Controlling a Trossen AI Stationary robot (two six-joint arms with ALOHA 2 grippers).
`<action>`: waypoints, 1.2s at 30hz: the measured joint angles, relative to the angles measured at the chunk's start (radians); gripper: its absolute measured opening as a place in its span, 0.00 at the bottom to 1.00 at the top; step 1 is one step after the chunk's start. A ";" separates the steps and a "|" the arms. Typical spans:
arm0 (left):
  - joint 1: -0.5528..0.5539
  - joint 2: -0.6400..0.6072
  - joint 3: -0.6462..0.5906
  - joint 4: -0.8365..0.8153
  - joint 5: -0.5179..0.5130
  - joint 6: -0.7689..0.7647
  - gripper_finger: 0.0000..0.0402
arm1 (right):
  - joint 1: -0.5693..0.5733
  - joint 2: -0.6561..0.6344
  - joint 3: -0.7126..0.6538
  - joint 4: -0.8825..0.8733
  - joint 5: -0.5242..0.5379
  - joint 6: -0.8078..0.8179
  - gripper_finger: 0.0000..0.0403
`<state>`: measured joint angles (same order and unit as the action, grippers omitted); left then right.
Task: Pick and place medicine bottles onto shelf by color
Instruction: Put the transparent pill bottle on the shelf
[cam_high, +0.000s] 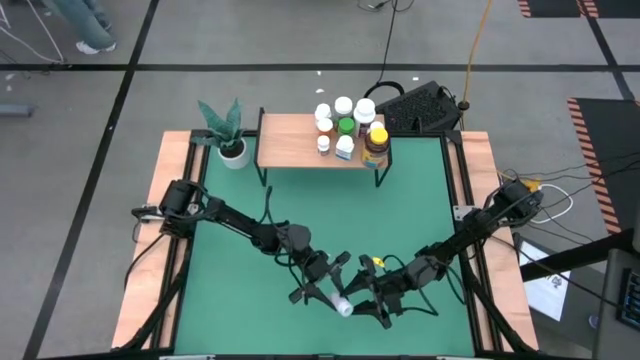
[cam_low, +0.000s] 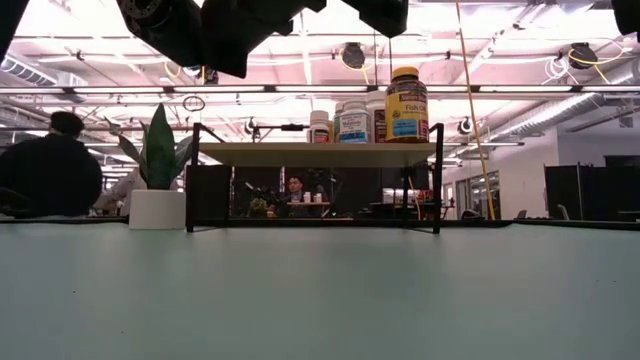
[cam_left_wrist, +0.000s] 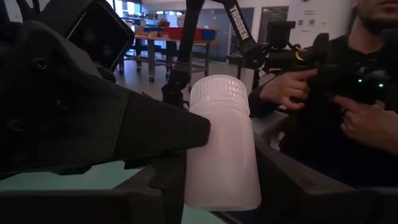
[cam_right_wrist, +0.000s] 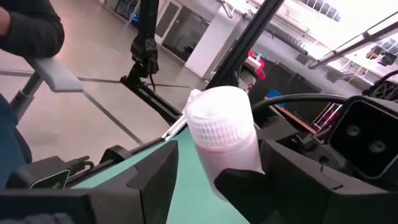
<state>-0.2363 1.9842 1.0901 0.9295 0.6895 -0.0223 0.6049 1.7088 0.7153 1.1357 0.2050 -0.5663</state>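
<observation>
Bottles already crowd the shelf (cam_high: 300, 140) at the table's twelve o'clock edge: several white-capped ones, a green-capped one (cam_high: 346, 126) and an amber fish-oil bottle with a yellow cap (cam_high: 376, 141), all bunched at the shelf's three o'clock end. The potted plant (cam_high: 230, 135) stands just beside the shelf's nine o'clock end. Most of the sorting looks done, though whether the colours are properly grouped is hard to judge.

One white bottle (cam_high: 341, 303) is not yet placed. It sits near the table's six o'clock edge, between both arms. The left gripper (cam_high: 322, 287) reaches it from ten o'clock, and the left wrist view shows the white bottle (cam_left_wrist: 222, 146) between its spread fingers (cam_left_wrist: 155, 130), one touching its side; whether they squeeze it I cannot tell. The right gripper (cam_high: 378, 297) closes in from three o'clock, its fingers parted around the same bottle (cam_right_wrist: 225, 140). This looks like a handover, with the carry to the shelf left to do.
</observation>
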 joint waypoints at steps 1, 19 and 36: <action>0.000 0.000 0.000 0.000 0.000 -0.003 0.40 | -0.002 0.000 0.001 -0.004 0.000 0.000 0.54; -0.002 0.000 0.000 -0.057 -0.010 -0.003 0.45 | -0.010 0.000 0.000 -0.055 -0.002 0.005 0.29; -0.007 -0.001 0.000 -0.341 -0.261 0.161 0.72 | -0.007 -0.001 0.000 -0.159 0.155 0.220 0.29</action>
<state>-0.2436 1.9831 1.0901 0.5889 0.4280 0.1386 0.5983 1.7077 0.7155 0.9766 0.3600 -0.3461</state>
